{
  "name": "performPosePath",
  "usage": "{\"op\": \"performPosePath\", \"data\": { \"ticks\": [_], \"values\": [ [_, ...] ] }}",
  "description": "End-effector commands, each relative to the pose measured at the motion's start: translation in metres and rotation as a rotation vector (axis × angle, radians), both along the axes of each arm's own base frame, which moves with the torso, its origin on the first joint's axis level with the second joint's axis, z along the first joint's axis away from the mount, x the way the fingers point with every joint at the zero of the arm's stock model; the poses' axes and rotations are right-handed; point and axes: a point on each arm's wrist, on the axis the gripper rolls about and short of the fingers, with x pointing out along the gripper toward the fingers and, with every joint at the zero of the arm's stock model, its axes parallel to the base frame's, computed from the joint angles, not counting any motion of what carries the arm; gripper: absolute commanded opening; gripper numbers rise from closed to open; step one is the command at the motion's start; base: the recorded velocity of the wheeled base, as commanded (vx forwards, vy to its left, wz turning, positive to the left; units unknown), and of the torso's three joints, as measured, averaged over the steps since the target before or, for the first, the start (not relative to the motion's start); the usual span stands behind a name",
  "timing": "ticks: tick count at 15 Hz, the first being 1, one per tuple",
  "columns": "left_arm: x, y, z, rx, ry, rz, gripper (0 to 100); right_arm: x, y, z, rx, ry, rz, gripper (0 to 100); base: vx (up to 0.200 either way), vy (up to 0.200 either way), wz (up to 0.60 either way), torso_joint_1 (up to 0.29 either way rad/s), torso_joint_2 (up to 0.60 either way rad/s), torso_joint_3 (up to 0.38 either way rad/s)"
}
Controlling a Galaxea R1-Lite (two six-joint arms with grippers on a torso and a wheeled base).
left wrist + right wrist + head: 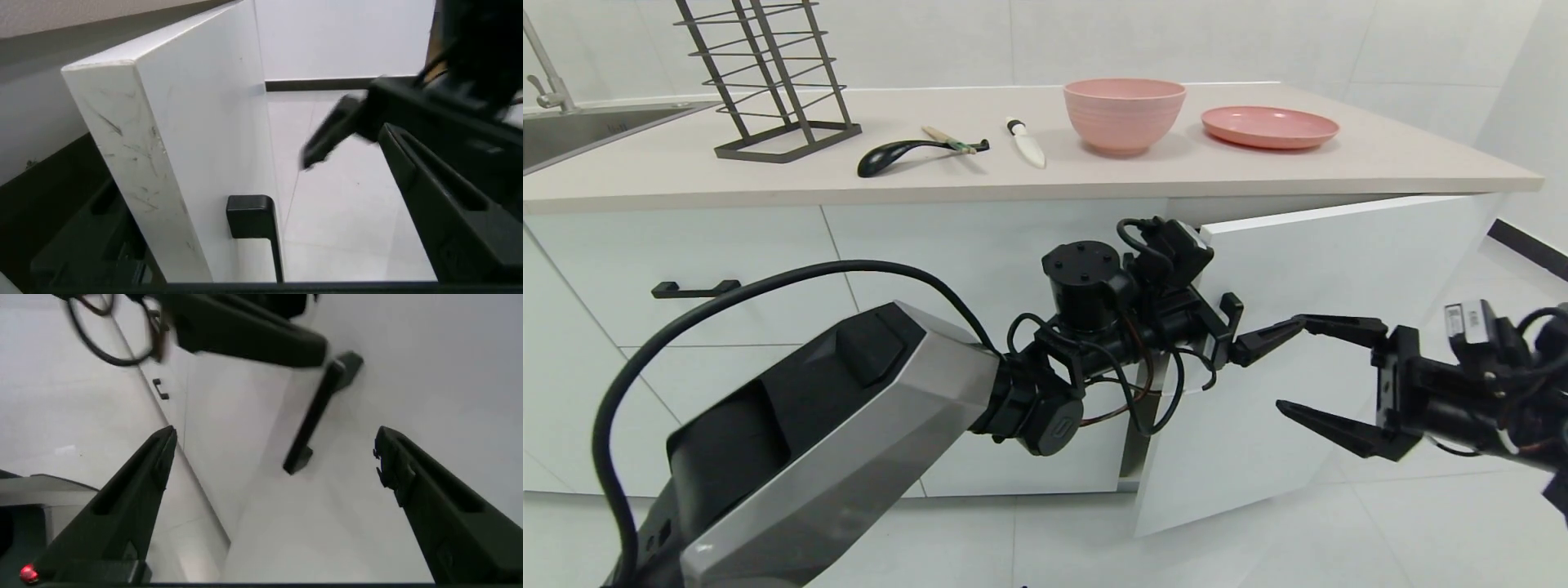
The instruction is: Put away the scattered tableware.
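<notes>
Straddling the open white cabinet door (1339,269), the left jaws are held apart, its black bar handle (249,216) between them; the right jaws are spread wide just beside.

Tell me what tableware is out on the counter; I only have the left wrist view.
Observer: A pink bowl stands on the counter, with a pink plate beside it.
Operator: Any cutlery?
Observer: A black spoon, chopsticks and a white knife lie between the bowl and a wire rack.
Operator: Is the right hand holding anything?
Observer: No, it is open and empty, by the open cabinet door.
</notes>
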Motion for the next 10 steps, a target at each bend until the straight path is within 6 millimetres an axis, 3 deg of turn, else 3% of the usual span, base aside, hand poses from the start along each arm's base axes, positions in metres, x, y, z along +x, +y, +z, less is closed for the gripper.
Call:
{"op": "performPosePath", "data": {
  "ticks": [1, 3, 6, 9, 10],
  "values": [
    [0.000, 0.000, 0.000, -0.002, -0.003, 0.000, 100, -0.061, -0.006, 0.016, -0.005, -0.049, -0.059, 100, 0.000, 0.000, 0.00, 0.000, 0.00, 0.000],
    [0.002, -0.001, 0.000, -0.009, -0.006, 0.004, 100, -0.074, -0.009, 0.027, -0.007, -0.107, -0.084, 100, 0.000, 0.000, 0.00, 0.000, 0.00, 0.000],
    [0.004, 0.000, 0.001, -0.012, -0.010, 0.010, 100, -0.105, -0.006, 0.025, -0.008, -0.124, -0.075, 100, 0.000, 0.000, 0.00, 0.000, 0.00, 0.000],
    [-0.004, -0.005, 0.001, -0.028, -0.028, -0.012, 100, -0.104, -0.008, 0.056, -0.011, -0.295, -0.091, 100, 0.000, 0.000, 0.00, 0.000, 0.00, 0.000],
    [-0.010, -0.009, -0.001, -0.041, -0.035, -0.025, 100, -0.101, -0.011, 0.076, -0.017, -0.389, -0.114, 100, 0.000, 0.000, 0.00, 0.000, 0.00, 0.000]
  ]
}}
